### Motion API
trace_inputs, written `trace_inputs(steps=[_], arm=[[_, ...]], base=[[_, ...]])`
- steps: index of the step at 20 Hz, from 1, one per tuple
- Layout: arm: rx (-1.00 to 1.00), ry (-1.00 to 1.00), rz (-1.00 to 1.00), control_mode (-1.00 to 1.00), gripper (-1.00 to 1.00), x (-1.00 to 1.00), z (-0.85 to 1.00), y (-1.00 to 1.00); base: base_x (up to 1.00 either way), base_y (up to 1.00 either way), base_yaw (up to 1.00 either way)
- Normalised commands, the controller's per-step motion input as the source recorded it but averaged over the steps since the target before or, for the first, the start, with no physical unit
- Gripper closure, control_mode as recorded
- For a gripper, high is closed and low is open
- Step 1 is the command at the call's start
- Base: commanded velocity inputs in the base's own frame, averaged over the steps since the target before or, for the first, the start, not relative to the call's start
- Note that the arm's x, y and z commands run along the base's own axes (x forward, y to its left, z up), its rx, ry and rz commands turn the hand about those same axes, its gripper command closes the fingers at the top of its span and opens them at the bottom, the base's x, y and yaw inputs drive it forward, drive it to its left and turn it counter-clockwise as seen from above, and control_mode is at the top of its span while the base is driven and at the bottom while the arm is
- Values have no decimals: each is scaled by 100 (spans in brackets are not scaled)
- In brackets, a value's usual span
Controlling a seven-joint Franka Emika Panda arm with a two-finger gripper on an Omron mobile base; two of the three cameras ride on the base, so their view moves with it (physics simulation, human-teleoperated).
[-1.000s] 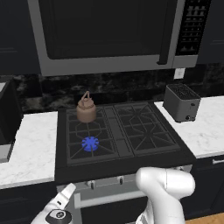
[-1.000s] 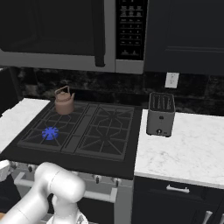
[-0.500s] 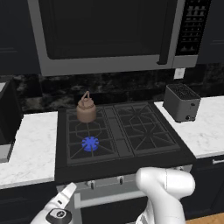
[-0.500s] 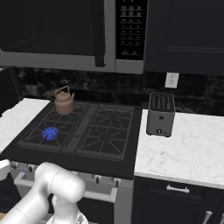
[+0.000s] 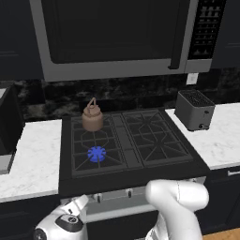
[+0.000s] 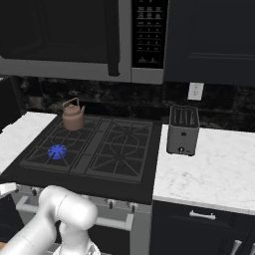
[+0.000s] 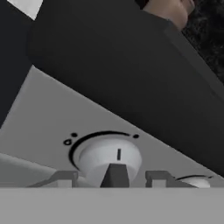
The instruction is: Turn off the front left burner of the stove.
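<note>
My gripper [image 7: 111,183] sits right up against the silver front strip of the stove [image 5: 136,185], and in the hand view a white round knob [image 7: 109,159] lies between my two finger tips, one on either side of it. Whether the pads are pressing on the knob or merely flanking it I cannot tell, since the tips barely rise into view. The knob has a raised dark ridge down its middle and a short dark line at its top; a thin dark arc curves round its upper half, with small dot marks at the arc's left end and one at its right. No letters or numbers can be read there. A second knob [image 7: 192,181] peeks in just to the right.

From the left base view my wrist hangs low in front of the stove's left end, below the strip.

Farther back, the front left burner [image 5: 96,153] shows its bright blue flame ring under the black grate, also plain in the right base view [image 6: 57,151]. Behind it, on the rear left burner, stands a copper-brown kettle [image 5: 92,117]. On the white marble counter [image 6: 214,164] right of the stove sits a grey toaster [image 6: 183,130]. Above hangs the microwave [image 5: 117,35]; its keypad is too small to read.
</note>
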Motion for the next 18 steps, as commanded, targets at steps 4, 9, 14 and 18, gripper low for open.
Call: trace_inputs(steps=[4, 9, 14, 18], arm=[[57, 0, -13, -100, 100, 0, 21, -24], [59, 0, -15, -100, 100, 0, 10, -13], [26, -2, -7, -100, 100, 0, -1, -2], [0, 0, 0, -100, 100, 0, 0, 0]], base=[[0, 0, 0], [0, 0, 0], [0, 0, 0], [0, 0, 0]])
